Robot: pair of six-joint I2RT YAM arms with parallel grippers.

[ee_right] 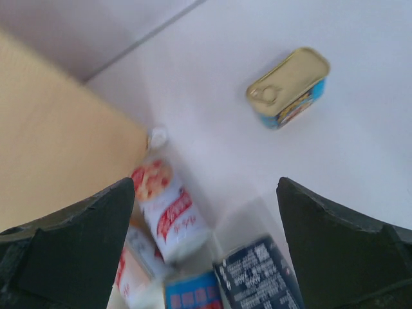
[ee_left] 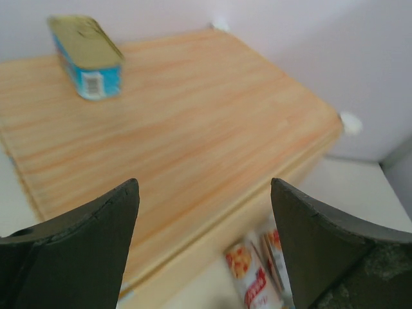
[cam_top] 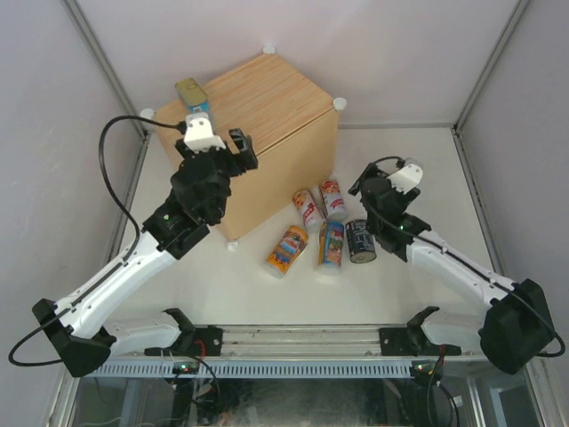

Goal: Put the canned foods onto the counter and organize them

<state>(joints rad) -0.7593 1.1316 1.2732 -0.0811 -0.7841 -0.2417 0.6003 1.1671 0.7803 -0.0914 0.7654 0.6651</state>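
Hovering left fingers (ee_left: 96,244), spread and empty, over wooden box (ee_left: 212,129) bearing one tin (ee_left: 87,55); next likely closing spread, empty right fingers (ee_right: 84,244) on a can (ee_right: 167,206) lying on the desk (ee_right: 212,84).

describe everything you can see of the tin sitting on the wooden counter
The tin is a flat rectangular can with rounded corners, a dull gold metal lid and blue label sides carrying a white barcode patch. It lies lid up near the far left edge of the light-wood counter, resting on its top. Nothing else touches it.
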